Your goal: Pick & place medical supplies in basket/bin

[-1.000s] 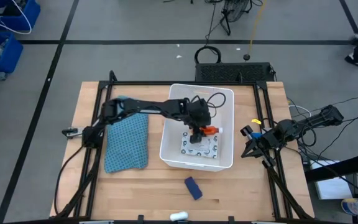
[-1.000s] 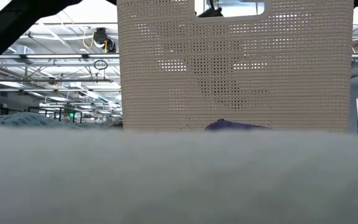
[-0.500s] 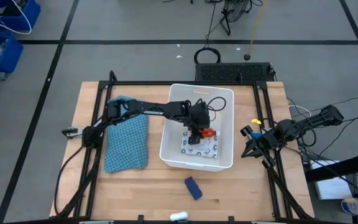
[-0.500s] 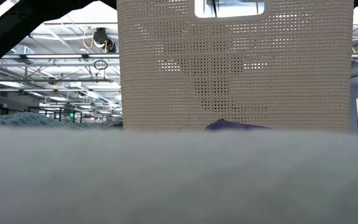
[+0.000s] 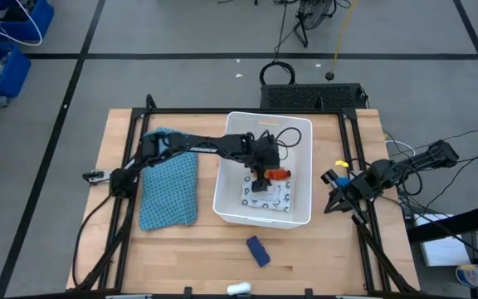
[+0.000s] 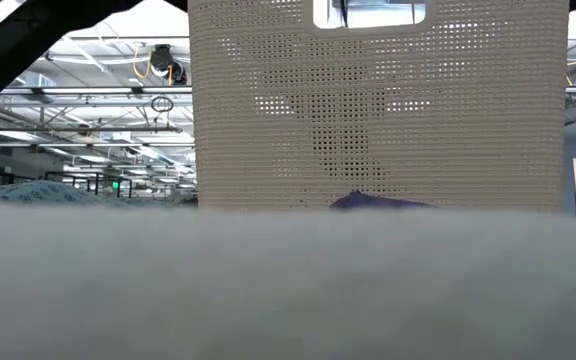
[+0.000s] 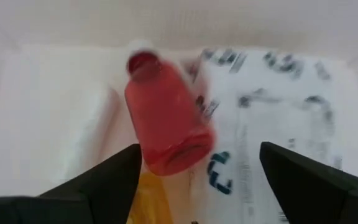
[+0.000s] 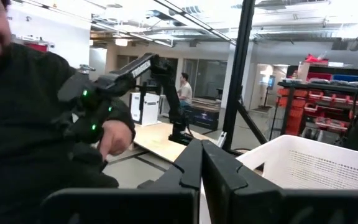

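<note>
The white tub (image 5: 222, 187) stands mid-table; in the low view its perforated wall (image 6: 378, 110) fills the middle. My left gripper (image 5: 260, 180) is inside it, open, pointing down over the white printed packet (image 5: 268, 198). In the left wrist view a blurred red bottle (image 7: 165, 115) lies between my open fingers, partly on the packet (image 7: 278, 118), with an orange piece (image 7: 148, 194) beneath it. From above the bottle (image 5: 279, 174) shows beside the gripper. A blue piece (image 5: 257, 250) and a small white tube (image 5: 239, 288) lie on the table near the tub. My right gripper (image 5: 332, 202) waits shut at the table's right edge.
The teal patterned cloth (image 5: 168, 189) lies left of the tub, under my left arm. Black frame rails (image 5: 359, 216) run along the table's sides. A person in black (image 8: 36, 112) shows close by in the right wrist view. The blue piece (image 6: 380, 201) lies before the tub's wall.
My left gripper has stayed inside the tub over the packet, shifting only slightly. The dark part of it seen through the tub's handle slot in the low view has narrowed. The red bottle beside it has moved a little within the tub.
</note>
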Available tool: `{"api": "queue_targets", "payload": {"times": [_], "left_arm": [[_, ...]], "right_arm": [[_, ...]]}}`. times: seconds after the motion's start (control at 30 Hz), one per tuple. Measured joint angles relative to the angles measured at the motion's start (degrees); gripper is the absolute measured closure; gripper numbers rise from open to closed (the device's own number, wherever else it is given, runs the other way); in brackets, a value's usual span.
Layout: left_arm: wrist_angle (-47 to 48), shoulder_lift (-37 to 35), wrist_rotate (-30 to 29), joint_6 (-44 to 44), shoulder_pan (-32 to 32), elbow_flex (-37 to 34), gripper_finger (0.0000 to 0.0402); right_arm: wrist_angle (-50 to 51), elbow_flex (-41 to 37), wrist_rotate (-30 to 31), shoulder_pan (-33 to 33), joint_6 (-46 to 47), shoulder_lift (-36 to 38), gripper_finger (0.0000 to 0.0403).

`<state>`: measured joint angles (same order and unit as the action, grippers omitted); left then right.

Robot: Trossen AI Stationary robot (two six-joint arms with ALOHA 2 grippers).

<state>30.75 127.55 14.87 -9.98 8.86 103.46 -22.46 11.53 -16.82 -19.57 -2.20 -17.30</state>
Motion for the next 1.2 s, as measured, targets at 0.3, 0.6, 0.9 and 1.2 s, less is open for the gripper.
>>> {"api": "queue_targets", "payload": {"times": [0.3,0.6,0.9,1.2], "left_arm": [[3.1,-14.9,-1.8,-2.4,-1.5,0.0,0.0077],[14.3,-32.5,-12.1,-3.9,-4.9,0.0,0.0203],[28.1,-40.1,-23.4,0.6,-10.2,0.0,0.0392],[22.1,-46.6,-23.2,1.1,-15.7,-11.9,0.0398]], "right_arm": [[0.0,0.0,0.0,0.0,-0.2,0.0,0.0403],[0.0,0.0,0.0,0.0,-0.1,0.0,0.0403],[0.1,0.0,0.1,0.0,0.0,0.0,0.0403],[0.8,0.0,0.3,0.0,0.0,0.0,0.0403]]}}
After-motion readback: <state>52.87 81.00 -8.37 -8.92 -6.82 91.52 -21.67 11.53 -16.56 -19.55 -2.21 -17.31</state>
